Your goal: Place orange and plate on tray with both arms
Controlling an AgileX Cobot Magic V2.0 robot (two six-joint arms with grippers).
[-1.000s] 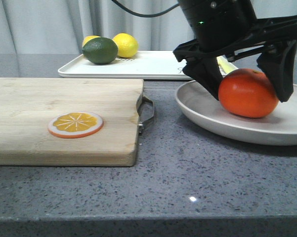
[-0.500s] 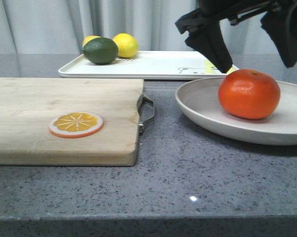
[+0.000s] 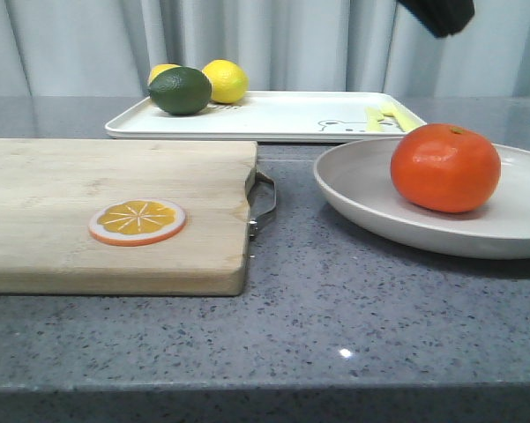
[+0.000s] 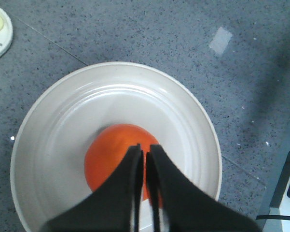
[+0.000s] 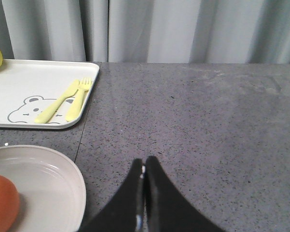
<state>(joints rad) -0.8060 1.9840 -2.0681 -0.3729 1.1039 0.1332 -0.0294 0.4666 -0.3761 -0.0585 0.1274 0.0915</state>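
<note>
Two grippers checked, both w/ fingers pressed together, nothing held. I see the left gripper (image 4: 145,150) above the orange (image 3: 445,167), not touching it. Orange sits in the plate (image 3: 379,207), right of frame in front view. Right gripper (image 5: 144,164) hovers over bare grey counter (image 3: 335,326) near the plate rim. Tray (image 3: 282,119) at upper centre, behind the plate; lemons and a lime at its left end, a yellow fork and knife by the bear drawing. Cutting board (image 3: 88,203) at left carries an orange slice (image 3: 137,221).

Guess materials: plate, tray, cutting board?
Plate: likely ceramic or melamine, off-white, satin sheen with soft highlights on the rim. Tray: probably plastic or melamine, smooth white with a printed bear. Cutting board: wood, pale visible grain, matte, with a metal handle.
</note>
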